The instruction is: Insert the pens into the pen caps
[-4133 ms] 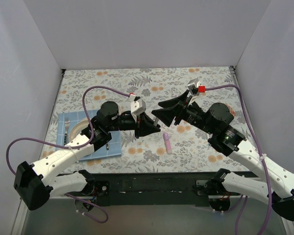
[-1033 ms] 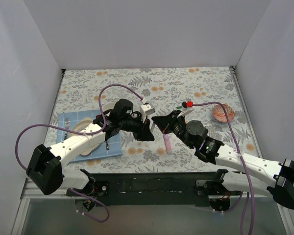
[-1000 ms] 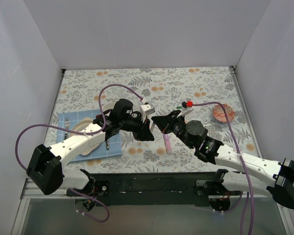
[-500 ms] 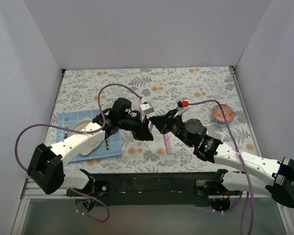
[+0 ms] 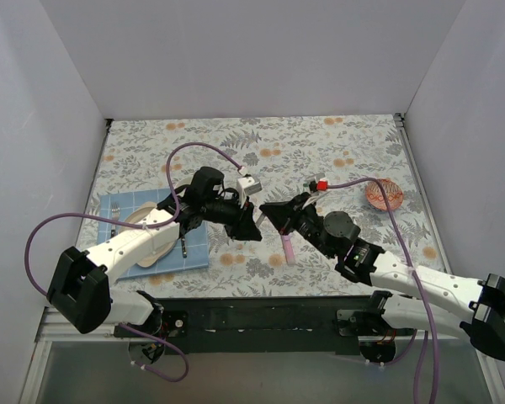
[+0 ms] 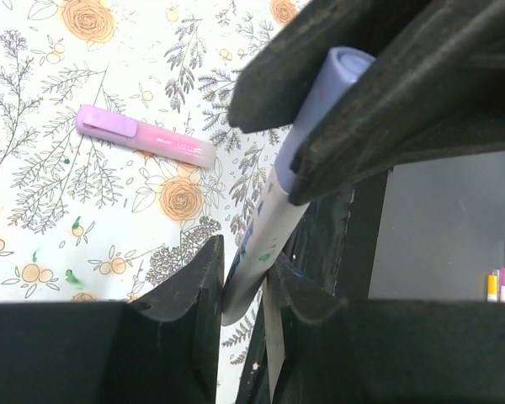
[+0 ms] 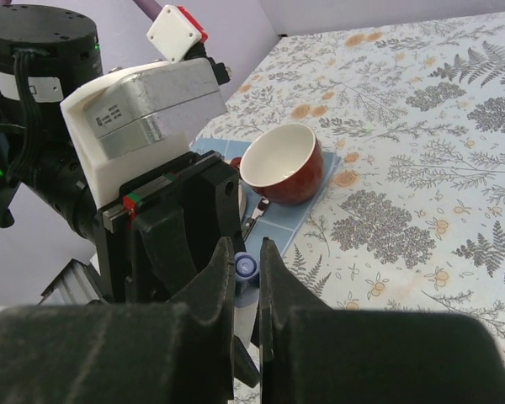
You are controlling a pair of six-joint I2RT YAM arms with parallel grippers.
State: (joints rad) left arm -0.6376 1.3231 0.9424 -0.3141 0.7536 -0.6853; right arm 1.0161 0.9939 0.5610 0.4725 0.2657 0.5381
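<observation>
A: Left gripper and right gripper have drawn together since four seconds ago. Anything hidden?
B: From above, the pen between them. Left clamps its white lower barrel; right pinches its lilac cap.
A: Others?
B: Pink pen, flat on the surface beside them.

The floral-print worktop carries a thick pink marker pen lying flat at about 5 o'clock from its middle. A blue tiled square mat lies at 8 o'clock, and a small round orange-patterned dish at 3 o'clock.
</observation>
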